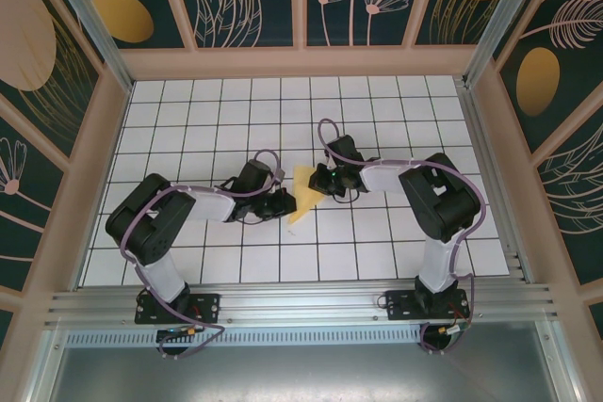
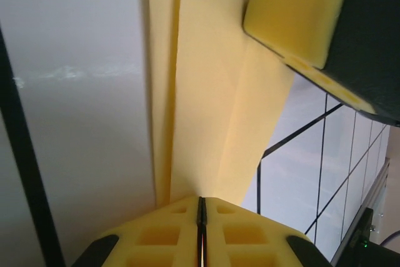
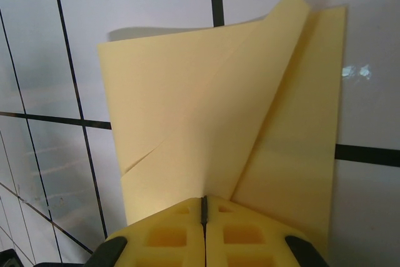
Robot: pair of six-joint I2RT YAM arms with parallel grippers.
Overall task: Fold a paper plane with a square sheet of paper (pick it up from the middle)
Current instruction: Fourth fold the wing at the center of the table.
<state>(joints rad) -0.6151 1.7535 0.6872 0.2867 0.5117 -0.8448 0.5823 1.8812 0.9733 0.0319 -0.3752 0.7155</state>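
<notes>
The yellow sheet of paper is folded into a pointed wedge with overlapping flaps, tip toward the near edge, over the middle of the grid table. My left gripper meets its left edge and my right gripper its right edge. In the left wrist view the jaws are shut with the paper lying under their tips, and a yellow finger of the right gripper presses the paper's far end. In the right wrist view the jaws are shut on the creased paper.
The white grid table extends on all sides of the paper. Wooden frame walls with patterned panels enclose the back and sides. An aluminium rail runs along the near edge by the arm bases.
</notes>
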